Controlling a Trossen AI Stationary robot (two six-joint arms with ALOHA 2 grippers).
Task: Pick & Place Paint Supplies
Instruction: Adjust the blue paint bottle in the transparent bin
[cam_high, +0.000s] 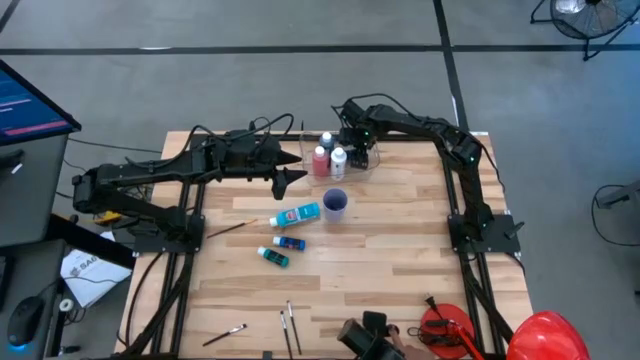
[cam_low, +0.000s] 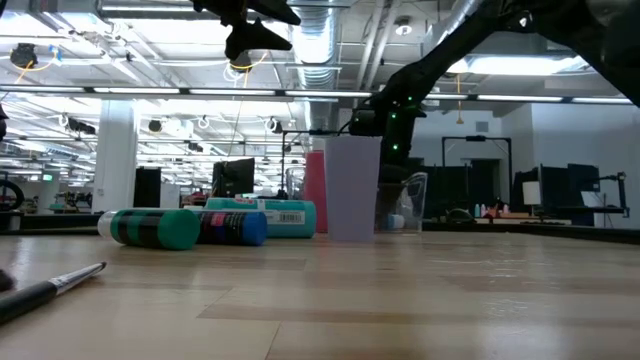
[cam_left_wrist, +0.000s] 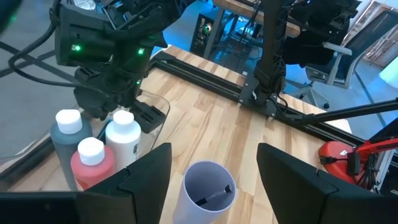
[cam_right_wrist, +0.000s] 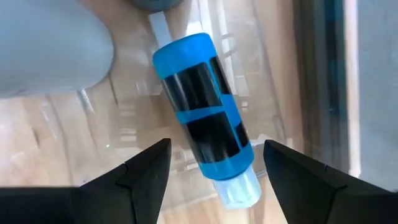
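The wooden table (cam_high: 400, 260) carries everything, and at its far edge stands the clear plastic tub (cam_high: 345, 155), over which the right gripper (cam_right_wrist: 214, 163) hangs with its jaws spread apart and nothing between them. Directly beneath that claw, inside the tub, a blue paint bottle (cam_right_wrist: 204, 112) with black label lies on its side, apart from both fingers. Beside it in the same tub stand a red bottle (cam_left_wrist: 93, 165), a white bottle (cam_left_wrist: 123, 135) and a grey-blue one (cam_left_wrist: 67, 132), all white-capped and upright. The left gripper (cam_left_wrist: 214, 171) hovers above the table just short of the tub, jaws wide and empty, with the small purple cup (cam_left_wrist: 207, 190) some way ahead of and below its fingers; something dark lies in the cup's bottom, too unclear to name. Nearer than that claw, on the bare boards, lie the larger light blue tube (cam_high: 297, 215), then a small blue bottle (cam_high: 289, 242) and a teal bottle (cam_high: 273, 257). A thin brush (cam_high: 237, 227) lies just left of the light blue tube, and more brushes (cam_high: 290, 326) rest well apart near the front edge.
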